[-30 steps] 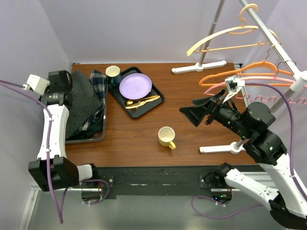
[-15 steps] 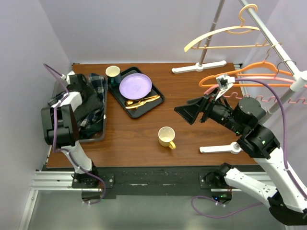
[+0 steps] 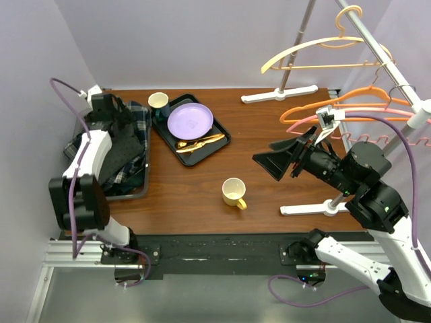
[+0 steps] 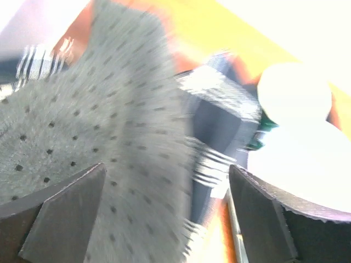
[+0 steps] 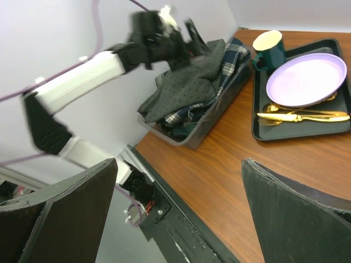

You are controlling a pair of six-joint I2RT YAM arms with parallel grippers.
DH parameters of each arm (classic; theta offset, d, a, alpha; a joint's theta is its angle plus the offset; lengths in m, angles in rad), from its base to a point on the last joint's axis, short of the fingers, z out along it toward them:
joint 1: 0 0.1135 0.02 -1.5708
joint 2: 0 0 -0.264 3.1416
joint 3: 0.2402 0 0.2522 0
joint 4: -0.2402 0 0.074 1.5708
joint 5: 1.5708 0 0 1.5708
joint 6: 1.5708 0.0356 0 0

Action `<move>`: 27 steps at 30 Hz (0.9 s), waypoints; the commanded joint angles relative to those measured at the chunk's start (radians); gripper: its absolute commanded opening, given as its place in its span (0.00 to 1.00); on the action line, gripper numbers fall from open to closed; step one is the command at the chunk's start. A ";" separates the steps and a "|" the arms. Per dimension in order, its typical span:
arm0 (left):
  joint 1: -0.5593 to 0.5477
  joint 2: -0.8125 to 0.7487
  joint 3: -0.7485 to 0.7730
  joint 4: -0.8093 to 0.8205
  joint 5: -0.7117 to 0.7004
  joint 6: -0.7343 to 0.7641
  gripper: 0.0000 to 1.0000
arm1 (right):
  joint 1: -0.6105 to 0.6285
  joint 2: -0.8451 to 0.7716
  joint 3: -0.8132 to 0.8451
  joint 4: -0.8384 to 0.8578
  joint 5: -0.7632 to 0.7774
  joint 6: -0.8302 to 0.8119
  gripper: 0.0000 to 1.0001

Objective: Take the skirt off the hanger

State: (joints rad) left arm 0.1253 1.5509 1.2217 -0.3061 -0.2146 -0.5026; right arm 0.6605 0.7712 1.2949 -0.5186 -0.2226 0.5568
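Observation:
The grey dotted skirt lies crumpled in a grey bin at the table's left, on top of a plaid cloth. My left gripper hovers open over the bin's far end, just above the skirt, with nothing between its fingers. In the right wrist view the skirt sits in the bin under the left gripper. My right gripper stands open in mid-air near the bare hangers: orange, pink and cream.
A dark tray holds a purple plate and gold cutlery, with a green mug at its corner. A yellow mug stands mid-table. The clothes rail's white feet rest on the right side.
My left arm swung down over the bin toward its far end, and its jaws narrowed then spread wide again. The right gripper drifted left and back, staying open.

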 commanded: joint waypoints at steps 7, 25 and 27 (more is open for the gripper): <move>-0.116 -0.423 -0.034 0.074 0.584 0.231 1.00 | 0.001 0.048 0.099 -0.138 0.118 -0.009 0.99; -0.141 -0.888 -0.370 0.374 1.021 0.053 1.00 | 0.001 0.037 0.069 -0.123 0.249 -0.081 0.99; -0.141 -0.897 -0.378 0.389 1.023 0.030 1.00 | 0.002 0.028 0.070 -0.124 0.261 -0.090 0.99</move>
State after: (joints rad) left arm -0.0147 0.6724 0.8597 0.0132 0.7605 -0.4129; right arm 0.6605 0.8196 1.3678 -0.6838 -0.0074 0.5014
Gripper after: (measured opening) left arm 0.997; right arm 0.986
